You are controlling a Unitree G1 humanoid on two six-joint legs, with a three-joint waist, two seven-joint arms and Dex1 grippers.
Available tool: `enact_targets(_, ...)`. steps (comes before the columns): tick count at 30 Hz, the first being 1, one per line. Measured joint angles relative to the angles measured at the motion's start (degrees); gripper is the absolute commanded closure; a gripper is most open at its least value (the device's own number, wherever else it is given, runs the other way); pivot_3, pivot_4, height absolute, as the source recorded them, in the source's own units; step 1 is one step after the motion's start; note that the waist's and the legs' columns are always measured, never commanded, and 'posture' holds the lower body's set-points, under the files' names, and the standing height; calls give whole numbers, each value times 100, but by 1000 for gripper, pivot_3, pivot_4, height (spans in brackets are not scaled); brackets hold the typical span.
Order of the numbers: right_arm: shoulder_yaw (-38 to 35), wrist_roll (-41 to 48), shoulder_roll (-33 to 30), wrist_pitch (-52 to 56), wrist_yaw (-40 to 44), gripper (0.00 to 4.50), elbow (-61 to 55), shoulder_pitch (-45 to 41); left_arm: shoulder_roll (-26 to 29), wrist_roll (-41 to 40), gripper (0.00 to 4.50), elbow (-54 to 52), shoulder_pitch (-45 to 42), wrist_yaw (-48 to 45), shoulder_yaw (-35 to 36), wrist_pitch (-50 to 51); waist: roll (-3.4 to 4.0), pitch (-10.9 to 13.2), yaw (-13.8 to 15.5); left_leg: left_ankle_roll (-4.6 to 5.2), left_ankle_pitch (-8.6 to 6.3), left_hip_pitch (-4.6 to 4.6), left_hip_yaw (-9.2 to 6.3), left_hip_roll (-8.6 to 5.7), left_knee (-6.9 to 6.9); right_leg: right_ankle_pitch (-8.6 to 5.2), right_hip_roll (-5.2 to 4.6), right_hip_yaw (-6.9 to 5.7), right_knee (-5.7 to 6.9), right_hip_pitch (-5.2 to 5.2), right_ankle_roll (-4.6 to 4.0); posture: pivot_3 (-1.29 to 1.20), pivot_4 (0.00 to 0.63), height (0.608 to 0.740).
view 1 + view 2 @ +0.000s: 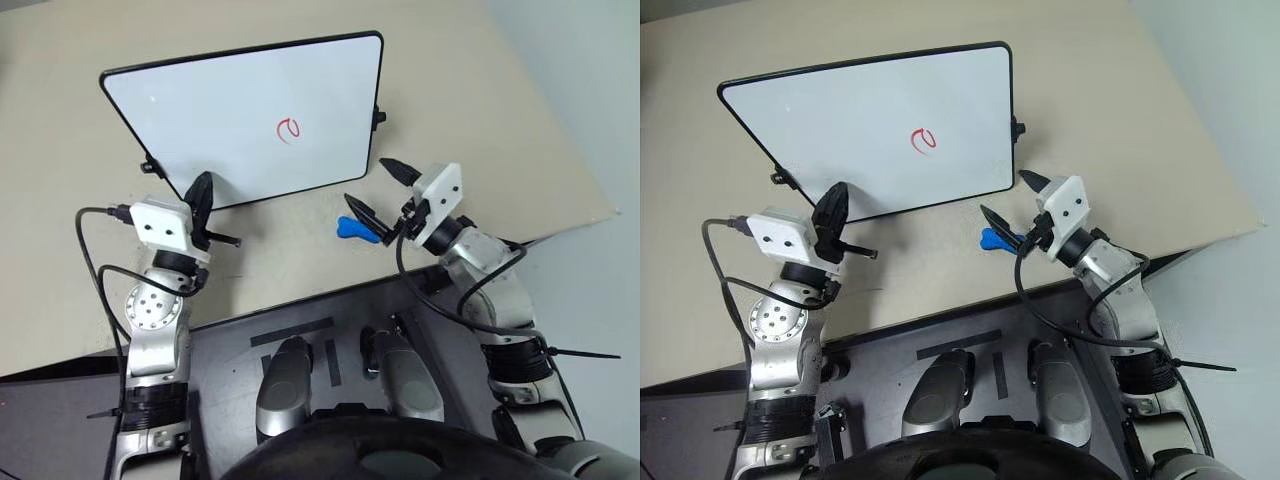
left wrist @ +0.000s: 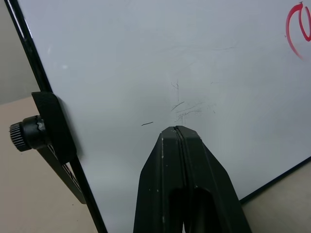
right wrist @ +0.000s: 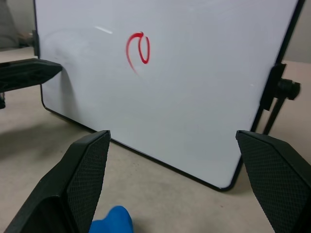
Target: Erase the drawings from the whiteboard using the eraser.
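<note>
The whiteboard (image 1: pixel 230 110) stands propped up on the tan table, tilted back, with the drawings, one small red loop (image 1: pixel 288 130), right of its middle. On the table in front of the board's near right corner lies the blue eraser (image 1: pixel 357 230). My right gripper (image 1: pixel 378 190) hovers open just above it, fingers spread wide and pointing at the board; the eraser (image 3: pixel 112 221) sits low between them, close to one finger and not gripped. My left gripper (image 1: pixel 200 195) is shut and empty, its tips (image 2: pixel 176 130) close to the board's lower left part.
Black knobs (image 1: pixel 379 116) and a stand bracket (image 2: pixel 48 131) stick out at the board's edges. The table (image 1: pixel 480 120) ends at a near edge just behind my wrists and at a right edge. Faint old marks (image 2: pixel 187 109) remain on the board.
</note>
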Motion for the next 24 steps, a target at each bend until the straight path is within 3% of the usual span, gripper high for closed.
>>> enact_targets(10, 28, 30, -97, 87, 50, 131, -152, 140, 42, -34, 4500, -14, 25, -103, 30, 13, 0, 0, 4, 0, 1, -2, -2, -1, -1, 0, -1, 0, -2, 0, 1, 0, 150, 740)
enact_targets(14, 19, 237, -286, 420, 268, 131, -241, 105, 91, -96, 4500, -107, 288, -106, 239, 14, 0, 0, -19, -4, 0, -2, 0, 0, -6, -27, 2, 0, -3, -3, 41, 0, 150, 740)
enact_targets(24, 98, 779, -831, 1529, 864, 131, -479, -229, -45, -383, 4500, -832, 1045, -299, 358, 28, -1, 0, -3, -4, -14, -10, 4, -6, -13, -43, 4, 0, 1, -8, 3, 0, 150, 740)
